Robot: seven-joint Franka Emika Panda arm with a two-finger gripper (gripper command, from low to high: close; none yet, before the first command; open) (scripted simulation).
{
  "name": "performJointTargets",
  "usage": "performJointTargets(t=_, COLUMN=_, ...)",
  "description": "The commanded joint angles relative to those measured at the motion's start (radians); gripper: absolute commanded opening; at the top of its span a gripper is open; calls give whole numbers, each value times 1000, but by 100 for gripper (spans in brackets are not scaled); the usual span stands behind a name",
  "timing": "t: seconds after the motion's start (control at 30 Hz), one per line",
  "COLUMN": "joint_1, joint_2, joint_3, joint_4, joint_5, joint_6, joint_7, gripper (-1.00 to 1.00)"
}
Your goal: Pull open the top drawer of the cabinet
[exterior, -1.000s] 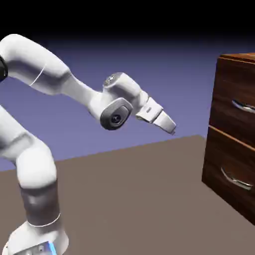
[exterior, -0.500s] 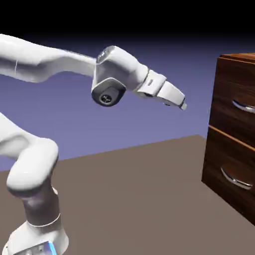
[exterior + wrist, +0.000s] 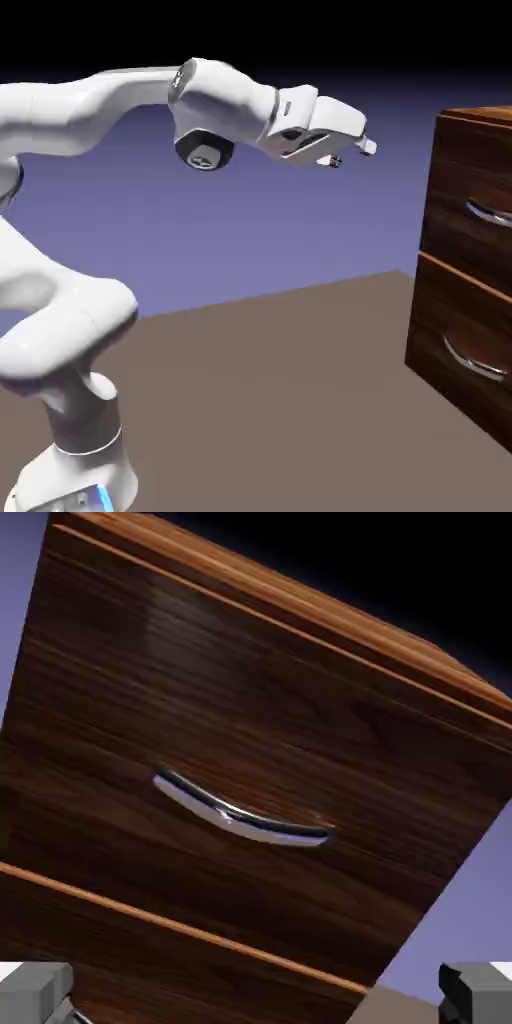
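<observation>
Gripper [image 3: 352, 154] fingers were spread wide with nothing between them, the tips showing at the lower left and lower right corners of the hand view. In the exterior view, the white arm [image 3: 60, 118] entered at the left and reached across the upper part of the frame, its hand ending right of the top middle, apart from the cabinet [image 3: 468, 270]. The cabinet stood along the right edge, its upper drawer [image 3: 250, 712] closed above the lower drawer [image 3: 150, 952]. In the hand view, the upper drawer filled most of the frame, tilted down toward the right, with its curved silver handle [image 3: 240, 817] near the middle. The lower drawer showed at the bottom left. Brown tabletop [image 3: 270, 400] spread across the lower part of the exterior view.
</observation>
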Motion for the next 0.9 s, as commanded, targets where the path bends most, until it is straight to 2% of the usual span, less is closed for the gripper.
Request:
performJointTargets(t=0.0, joint_1=-29, joint_2=-14, joint_3=20, joint_4=10, joint_5=42, joint_6=-13, joint_7=-44, gripper=0)
performJointTargets(t=0.87, joint_1=-794, joint_2=-369, joint_3=540, joint_4=271, joint_5=1146, joint_6=-355, joint_7=-1174, gripper=0)
